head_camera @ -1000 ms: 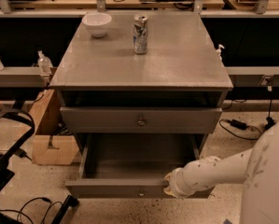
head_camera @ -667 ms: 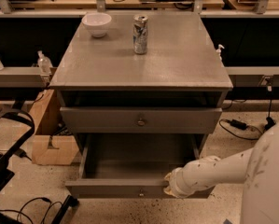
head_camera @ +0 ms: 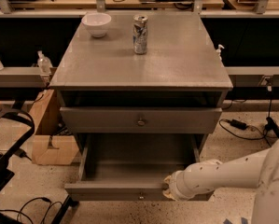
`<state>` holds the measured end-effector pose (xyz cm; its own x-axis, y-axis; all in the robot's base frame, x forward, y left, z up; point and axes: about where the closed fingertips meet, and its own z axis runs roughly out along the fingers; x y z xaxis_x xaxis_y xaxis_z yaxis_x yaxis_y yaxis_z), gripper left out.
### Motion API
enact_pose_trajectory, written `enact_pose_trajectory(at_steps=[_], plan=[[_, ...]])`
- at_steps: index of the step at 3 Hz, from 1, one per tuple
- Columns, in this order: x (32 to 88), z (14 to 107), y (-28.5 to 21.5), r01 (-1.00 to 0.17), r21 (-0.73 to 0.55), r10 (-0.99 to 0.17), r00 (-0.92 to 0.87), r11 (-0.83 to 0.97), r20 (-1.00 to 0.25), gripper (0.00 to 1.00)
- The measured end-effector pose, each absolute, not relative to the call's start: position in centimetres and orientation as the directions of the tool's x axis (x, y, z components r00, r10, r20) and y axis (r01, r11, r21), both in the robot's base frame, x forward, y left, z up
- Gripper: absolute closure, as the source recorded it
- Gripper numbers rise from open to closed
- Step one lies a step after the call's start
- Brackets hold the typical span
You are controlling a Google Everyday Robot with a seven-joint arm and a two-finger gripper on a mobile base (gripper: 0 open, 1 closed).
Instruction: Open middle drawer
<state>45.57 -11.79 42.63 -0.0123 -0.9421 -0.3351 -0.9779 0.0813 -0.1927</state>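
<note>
Two drawer fronts show on the grey table (head_camera: 176, 59). The middle drawer (head_camera: 106, 190) is the lower one, pulled well out from the table front, with its brass knob (head_camera: 140, 196) at front centre. The upper drawer (head_camera: 97, 120) sits just under the table top, with a dark gap above it. The gripper (head_camera: 168, 190) is at the middle drawer's front edge, just beside the knob. Can't tell whether it's open or clamped. A can (head_camera: 140, 28) stands near the middle of the table top and a white bowl (head_camera: 96, 23) near the back left.
</note>
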Motion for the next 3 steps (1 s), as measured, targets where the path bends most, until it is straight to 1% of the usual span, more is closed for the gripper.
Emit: enact_pose_trajectory(at_steps=[2, 3], plan=[[44.68, 42.5, -11.47, -0.981, -0.179, -0.937, -0.014, 0.081, -0.349, 1.0], [44.68, 42.5, -11.47, -0.981, -0.179, -0.937, -0.013, 0.081, -0.349, 0.75]])
